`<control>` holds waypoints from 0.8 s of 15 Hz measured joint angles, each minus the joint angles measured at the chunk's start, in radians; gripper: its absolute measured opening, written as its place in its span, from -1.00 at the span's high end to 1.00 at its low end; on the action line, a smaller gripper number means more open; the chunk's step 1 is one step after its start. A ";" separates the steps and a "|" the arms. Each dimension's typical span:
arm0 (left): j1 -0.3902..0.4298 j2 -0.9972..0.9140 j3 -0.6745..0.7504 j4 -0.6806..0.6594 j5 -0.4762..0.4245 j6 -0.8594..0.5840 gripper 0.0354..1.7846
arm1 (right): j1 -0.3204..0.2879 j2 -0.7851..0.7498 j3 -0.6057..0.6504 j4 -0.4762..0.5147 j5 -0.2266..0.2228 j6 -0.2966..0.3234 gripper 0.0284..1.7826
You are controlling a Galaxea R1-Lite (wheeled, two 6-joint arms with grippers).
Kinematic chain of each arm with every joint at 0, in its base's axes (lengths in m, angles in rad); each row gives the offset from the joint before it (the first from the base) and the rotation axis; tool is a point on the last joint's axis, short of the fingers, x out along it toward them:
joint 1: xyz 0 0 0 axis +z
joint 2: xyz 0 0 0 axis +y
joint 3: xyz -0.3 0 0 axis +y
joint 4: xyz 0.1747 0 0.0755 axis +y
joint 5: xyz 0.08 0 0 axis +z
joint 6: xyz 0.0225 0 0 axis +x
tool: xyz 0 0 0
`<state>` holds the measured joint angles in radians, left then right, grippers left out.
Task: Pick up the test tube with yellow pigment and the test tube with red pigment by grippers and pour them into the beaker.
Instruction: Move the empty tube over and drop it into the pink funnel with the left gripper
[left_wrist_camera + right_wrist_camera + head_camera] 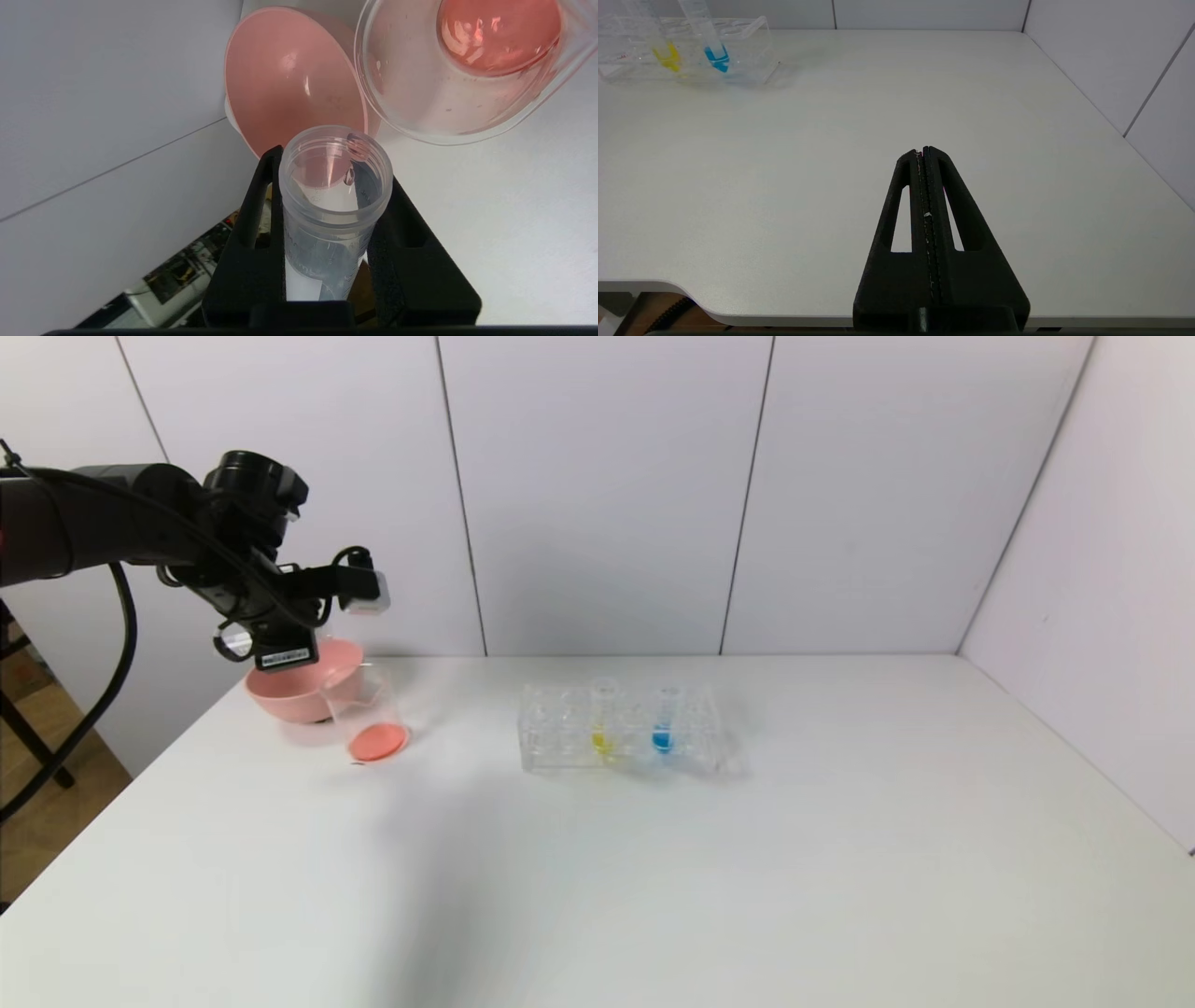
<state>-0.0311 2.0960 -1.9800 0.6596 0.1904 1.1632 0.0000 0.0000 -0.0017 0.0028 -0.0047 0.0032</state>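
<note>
My left gripper (pixel 334 168) is shut on the red pigment test tube (pixel 334 219), a clear graduated tube tipped mouth-forward, with only a reddish drop at its rim. It is held above the pink bowl (pixel 289 79), beside the beaker (pixel 420 102). In the head view the left gripper (pixel 275 639) hangs over the bowl (pixel 294 695), and the beaker (pixel 369 719) holds red-orange liquid. The yellow pigment test tube (pixel 605 723) stands in the clear rack (pixel 560 733); it also shows in the right wrist view (pixel 663 51). My right gripper (pixel 923 150) is shut and empty over the table's near right part.
A blue-liquid tube (pixel 664 723) stands in the rack to the right of the yellow one, and shows in the right wrist view (pixel 714 51). White walls close the table at the back and right. The table's left edge runs just beside the bowl.
</note>
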 joint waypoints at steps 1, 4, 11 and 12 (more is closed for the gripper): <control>0.000 -0.009 0.000 -0.001 -0.030 -0.097 0.47 | 0.000 0.000 0.000 0.000 0.000 0.000 0.91; 0.000 -0.033 0.000 -0.022 -0.087 -0.387 0.47 | 0.000 0.000 0.000 0.000 0.000 0.000 0.91; 0.003 -0.092 0.005 -0.217 -0.088 -0.925 0.47 | 0.000 0.000 0.000 0.000 0.000 0.000 0.91; 0.002 -0.098 0.011 -0.273 -0.087 -0.960 0.47 | 0.000 0.000 0.000 0.000 0.000 0.000 0.91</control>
<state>-0.0287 1.9983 -1.9685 0.3868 0.1034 0.2030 0.0000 0.0000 -0.0017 0.0032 -0.0047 0.0028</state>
